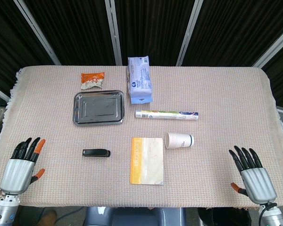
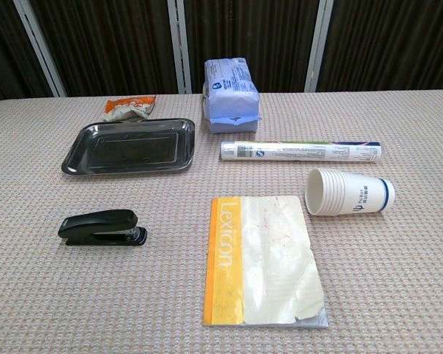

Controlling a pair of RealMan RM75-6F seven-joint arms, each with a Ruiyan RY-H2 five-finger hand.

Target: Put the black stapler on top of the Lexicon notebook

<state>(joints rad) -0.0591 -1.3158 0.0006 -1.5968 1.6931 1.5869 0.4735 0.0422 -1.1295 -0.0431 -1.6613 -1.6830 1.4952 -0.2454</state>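
Observation:
The black stapler (image 1: 96, 153) (image 2: 102, 227) stands on its base on the woven table cover, left of the Lexicon notebook (image 1: 147, 160) (image 2: 262, 259). The notebook lies flat with its orange spine strip on the left and nothing on it. My left hand (image 1: 21, 165) hovers at the near left corner with fingers spread, holding nothing, well left of the stapler. My right hand (image 1: 253, 176) sits at the near right corner, fingers apart and empty. Neither hand shows in the chest view.
A steel tray (image 1: 98, 108) (image 2: 130, 147) lies behind the stapler, an orange snack packet (image 1: 93, 80) beyond it. A blue tissue pack (image 1: 139, 80), a long tube (image 1: 166, 114) and a tipped stack of paper cups (image 1: 179, 140) (image 2: 348, 192) lie behind and right of the notebook.

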